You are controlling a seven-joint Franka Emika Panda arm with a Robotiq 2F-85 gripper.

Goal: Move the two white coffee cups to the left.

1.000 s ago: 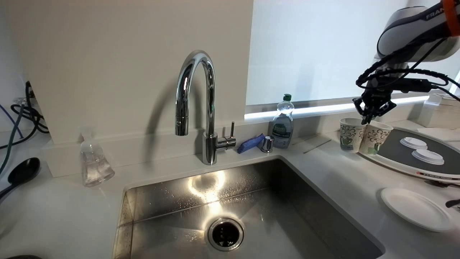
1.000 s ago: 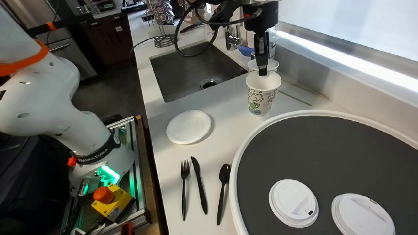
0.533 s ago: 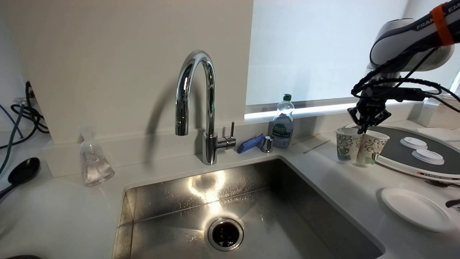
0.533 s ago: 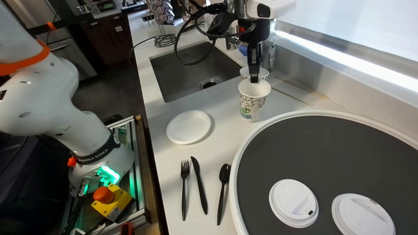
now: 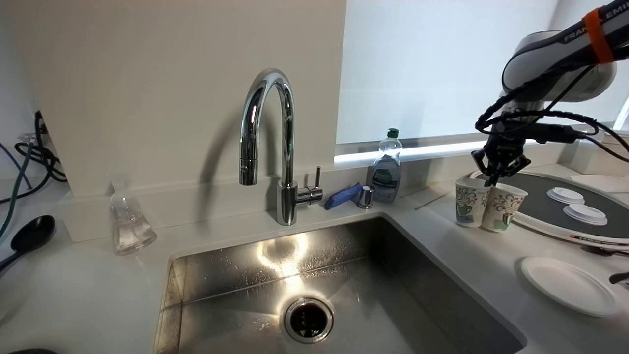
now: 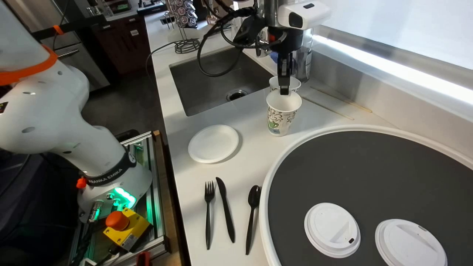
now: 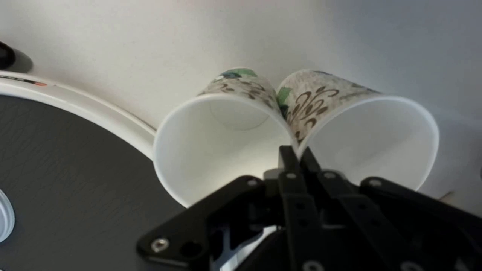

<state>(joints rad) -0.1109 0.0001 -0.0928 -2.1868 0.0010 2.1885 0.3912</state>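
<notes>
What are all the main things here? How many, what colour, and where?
cups: 2, white, patterned, in gripper
counter: 1, white, around sink
sink: 1, steel, below tap
tap: 1, chrome, behind sink
soap bottle: 1, clear, near tap
sponge: 1, blue, beside tap
ladle: 1, black, across sink from cups
container: 1, clear, near ladle
sticks: 2, tan, on counter
plate: 1, white, on counter
fork: 1, black, beside knife
knife: 1, black, between fork and spoon
spoon: 1, black, beside tray
tray: 1, grey, on counter
lids: 2, white, on tray
button: 1, red, on yellow box
gripper: 1, black, holding cups
arm: 1, white, beside counter
</notes>
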